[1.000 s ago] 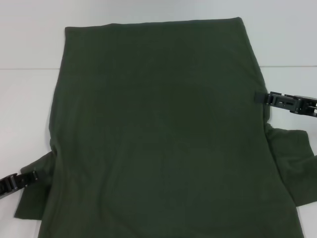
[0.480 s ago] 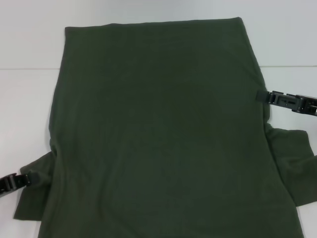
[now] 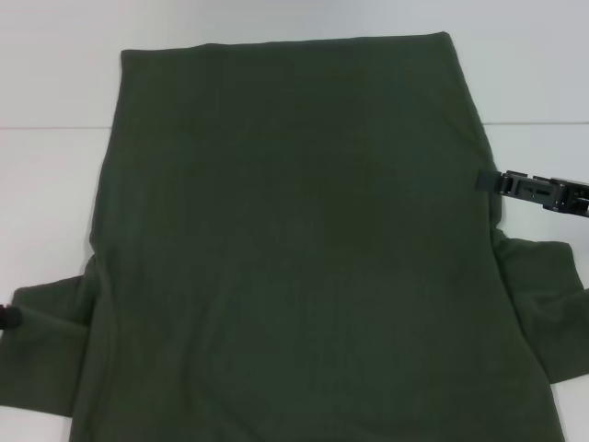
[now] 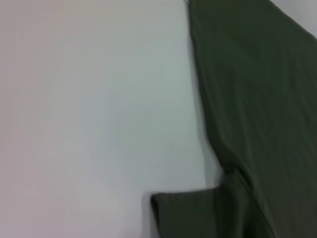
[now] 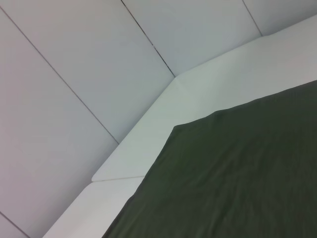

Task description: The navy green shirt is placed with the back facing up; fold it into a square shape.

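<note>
Seeing my right gripper (image 3: 485, 180) touching the navy green shirt (image 3: 294, 258) at its right edge, finger state unclear; left gripper (image 3: 7, 317) beside its left sleeve.

You are looking at a plain white table (image 3: 55, 184) that shows around the shirt in the head view, smooth and evenly lit with no hard shadows. Behind it a white wall (image 3: 276, 18) rises, and a faint straight seam crosses the table. From the right wrist view, you see the wall (image 5: 74, 74) is made of large pale panels split by thin dark seams, and the table's edge (image 5: 148, 134) shows 1 angled corner below it.
</note>
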`<state>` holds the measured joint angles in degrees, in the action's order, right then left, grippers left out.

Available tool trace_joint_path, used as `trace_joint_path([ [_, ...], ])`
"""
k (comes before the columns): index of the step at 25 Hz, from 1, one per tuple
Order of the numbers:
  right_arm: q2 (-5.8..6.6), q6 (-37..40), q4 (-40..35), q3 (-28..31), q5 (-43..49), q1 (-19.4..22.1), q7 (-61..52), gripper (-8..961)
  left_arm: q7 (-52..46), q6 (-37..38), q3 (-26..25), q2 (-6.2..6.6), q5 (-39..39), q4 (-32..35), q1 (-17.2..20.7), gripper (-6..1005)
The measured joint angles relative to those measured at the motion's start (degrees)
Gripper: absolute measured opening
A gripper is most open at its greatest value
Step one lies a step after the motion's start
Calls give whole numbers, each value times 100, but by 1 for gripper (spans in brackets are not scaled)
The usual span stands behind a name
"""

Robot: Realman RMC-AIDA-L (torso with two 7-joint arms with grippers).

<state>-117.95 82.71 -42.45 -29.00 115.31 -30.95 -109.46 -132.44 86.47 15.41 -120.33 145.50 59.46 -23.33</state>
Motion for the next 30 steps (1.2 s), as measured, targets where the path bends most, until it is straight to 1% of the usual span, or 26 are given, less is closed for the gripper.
trace_joint_path([
  [3,0,-11,0,0,0,1,8,898,-293,-10,96,9,149,255,-34,6],
  [5,0,-26,0,0,0,1,17,897,-401,-31,107,51,296,328,-102,7],
  [7,0,-34,0,0,0,2,24,897,-470,-37,109,135,516,344,-233,8],
  [9,0,-39,0,0,0,1,22,897,-470,-37,109,135,516,344,-233,8],
  [10,0,-40,0,0,0,-3,19,897,-591,-13,106,289,1128,348,-556,9],
  [14,0,-38,0,-2,0,-7,17,897,-695,-7,125,383,1422,371,-775,10],
  [17,0,-38,0,-5,0,-5,18,897,-820,14,278,415,1594,400,-881,11],
  [22,0,-40,0,-3,1,-8,24,897,-993,164,640,420,1739,482,-999,13],
  [25,0,-39,0,-4,0,-15,31,898,-1027,239,726,421,1743,488,-1026,14],
  [26,0,-44,0,-4,0,-15,34,898,-1099,362,863,422,1749,526,-1071,15],
  [30,0,-47,0,-9,0,-23,33,898,-1261,692,1074,423,1753,706,-1149,16],
])
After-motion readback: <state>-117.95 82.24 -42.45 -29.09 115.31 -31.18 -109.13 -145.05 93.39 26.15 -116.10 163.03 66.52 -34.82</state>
